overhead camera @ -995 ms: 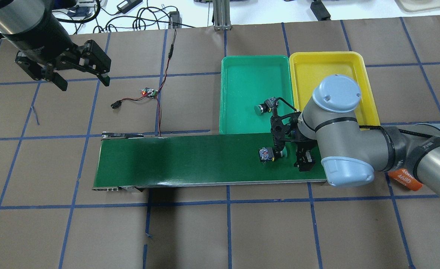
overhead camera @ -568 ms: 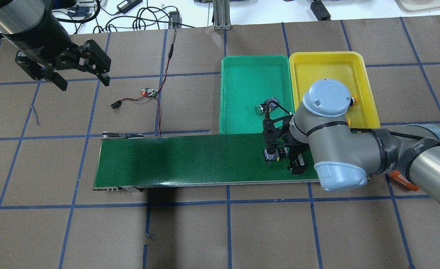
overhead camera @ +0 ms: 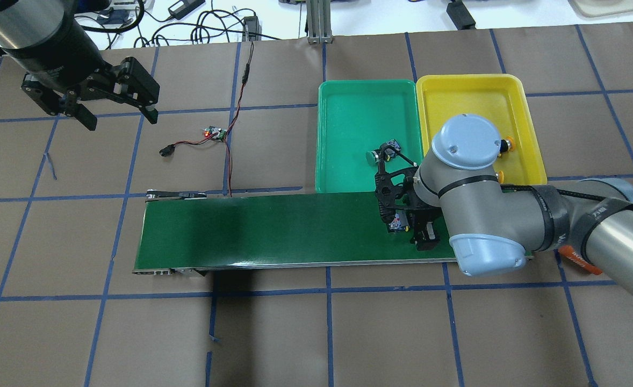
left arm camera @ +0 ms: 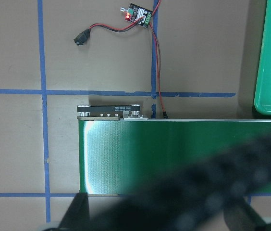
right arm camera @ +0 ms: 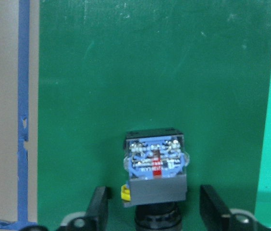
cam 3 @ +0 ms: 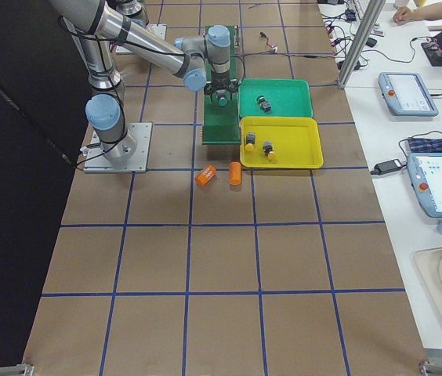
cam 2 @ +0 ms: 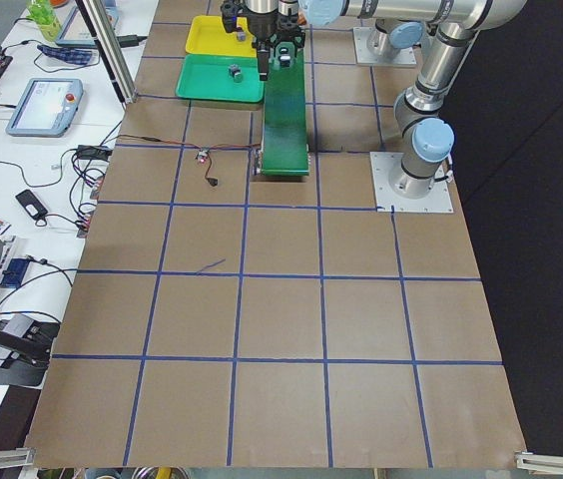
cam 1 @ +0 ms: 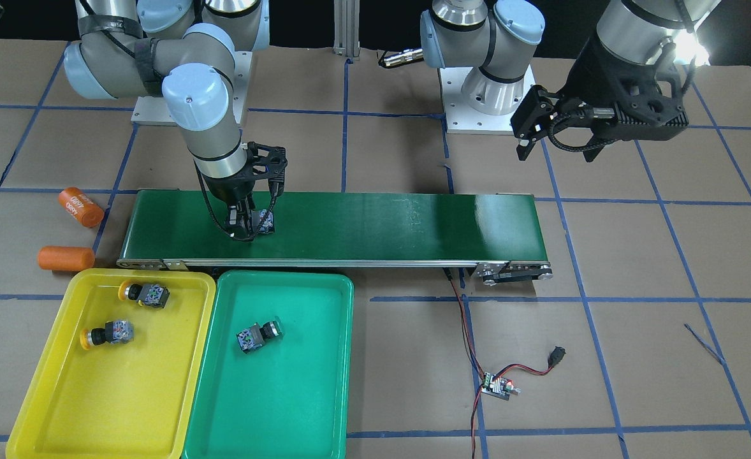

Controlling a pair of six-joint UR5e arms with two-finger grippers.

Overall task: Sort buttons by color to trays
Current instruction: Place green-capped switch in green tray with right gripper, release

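Observation:
My right gripper [overhead camera: 405, 227] hangs low over the right end of the belt, open. Its fingers [right arm camera: 100, 206] stand either side of a button [right arm camera: 155, 168] lying on the belt, with a gap on each side. The button's grey body [cam 1: 264, 221] shows; its cap is hidden under the gripper. The teal tray [overhead camera: 349, 102] holds one green-capped button [cam 1: 258, 335]. Two yellow-capped buttons [cam 1: 146, 294] [cam 1: 106, 334] lie in the yellow tray [cam 1: 50, 401]. My left gripper [overhead camera: 119, 119] hovers open and holds nothing, far off at the table's left.
The long dark green conveyor belt [overhead camera: 273, 231] runs in front of the trays. Two orange cylinders [cam 1: 81, 207] [cam 1: 66, 257] lie beside its right end. A small circuit board with red and black wires [overhead camera: 215, 133] lies behind the belt's left end.
The button has shifted right along the belt while my right gripper came left, so its fingers now straddle the button. The left arm has not moved.

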